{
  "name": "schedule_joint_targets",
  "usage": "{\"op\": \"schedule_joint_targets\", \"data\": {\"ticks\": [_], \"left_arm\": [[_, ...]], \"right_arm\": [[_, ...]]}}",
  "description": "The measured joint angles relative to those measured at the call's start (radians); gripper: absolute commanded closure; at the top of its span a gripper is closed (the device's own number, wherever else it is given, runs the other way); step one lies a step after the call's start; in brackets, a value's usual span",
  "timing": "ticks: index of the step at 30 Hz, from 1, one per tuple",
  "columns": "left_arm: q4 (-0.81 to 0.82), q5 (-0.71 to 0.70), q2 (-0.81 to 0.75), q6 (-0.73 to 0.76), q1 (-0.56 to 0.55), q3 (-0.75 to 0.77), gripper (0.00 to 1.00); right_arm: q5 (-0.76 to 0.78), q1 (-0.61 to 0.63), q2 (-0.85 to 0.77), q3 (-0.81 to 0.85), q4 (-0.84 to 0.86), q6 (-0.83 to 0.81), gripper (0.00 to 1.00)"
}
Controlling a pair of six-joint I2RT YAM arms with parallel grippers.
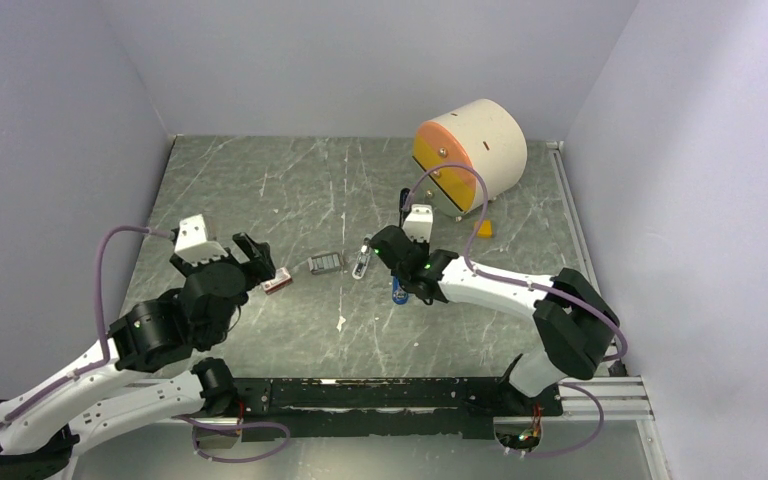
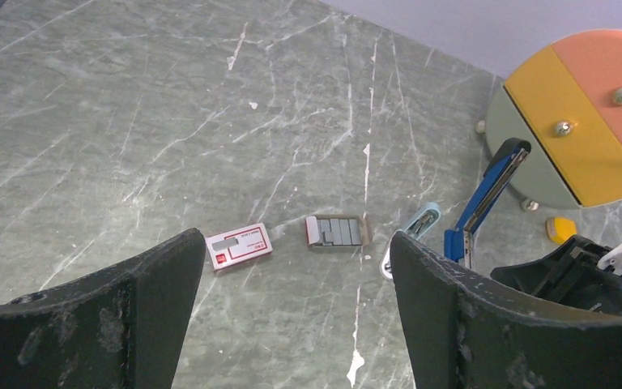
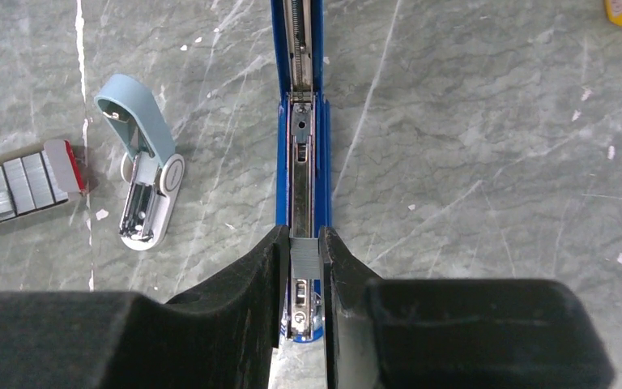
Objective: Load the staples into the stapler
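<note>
A strip of staples point(image 3: 305, 259) is pinched between the pressed-in jaws of the right gripper point(image 3: 304, 245). It sits lengthwise over the open channel of the stapler point(image 3: 302, 162) at mid-table, likely so it can drop straight in. Only the right wrist view shows this; from above, the arm hides it. The staple block point(image 2: 336, 232), apparently in a tray, lies nearer the left edge. The left gripper point(image 2: 296, 241) hangs with jaws spread wide.

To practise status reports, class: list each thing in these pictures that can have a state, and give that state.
stapler: open, channel exposed
staple strip: pinched above the channel
right gripper: shut on the staple strip
left gripper: open, empty
staples: lying in an open tray
red-and-white box: lying flat
pale-blue piece: lying down, arm hinged open
</note>
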Motion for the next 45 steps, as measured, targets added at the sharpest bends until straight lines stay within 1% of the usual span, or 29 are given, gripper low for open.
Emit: {"op": "schedule_joint_targets", "data": {"ticks": [6,12,18,45], "left_arm": [[0.000,-0.002,0.047,0.000,0.000,0.000,0.11],[0.001,-0.002,0.054,0.002,0.000,0.000,0.11],[0.001,-0.003,0.055,0.004,0.000,0.000,0.11],[0.001,-0.003,0.047,0.003,0.000,0.000,0.10]], "right_arm": [[-0.064,-0.031,0.001,-0.023,0.061,-0.014,0.76],[-0.098,-0.043,0.025,-0.023,0.097,-0.029,0.76],[-0.106,-0.047,0.055,-0.023,0.098,-0.034,0.76],[-0.134,-0.066,0.074,-0.023,0.102,-0.034,0.76]]}}
